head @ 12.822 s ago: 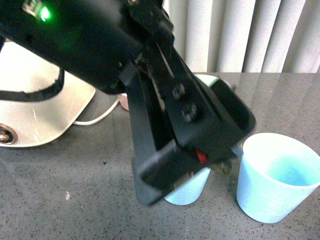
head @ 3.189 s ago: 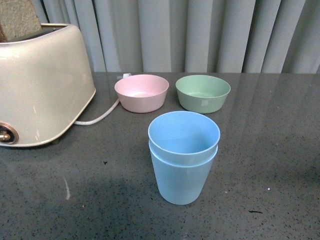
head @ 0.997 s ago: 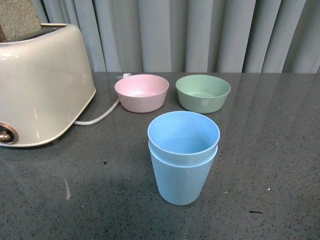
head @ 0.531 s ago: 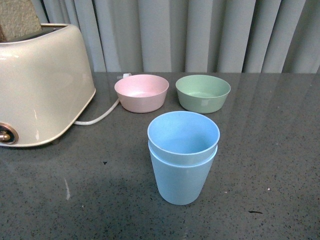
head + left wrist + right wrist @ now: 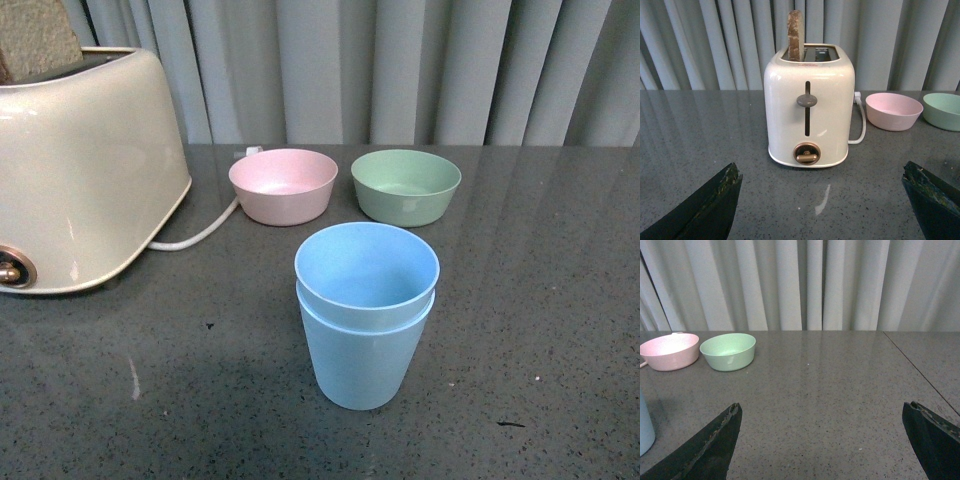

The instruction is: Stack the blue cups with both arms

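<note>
Blue cups (image 5: 366, 315) are already nested, standing upright mid-worktop (image 5: 540, 300) w/ the pink bowl (image 5: 284, 185) and green bowl (image 5: 405, 186) behind. Both tools are pulled back — left tool (image 5: 825, 212) and right tool (image 5: 822, 452) each spread wide, holding nothing. Stack sits just beside the right tool, so that arm's nearer imo. Looks done.

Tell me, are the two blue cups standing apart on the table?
No, one blue cup sits nested inside the other blue cup.
</note>
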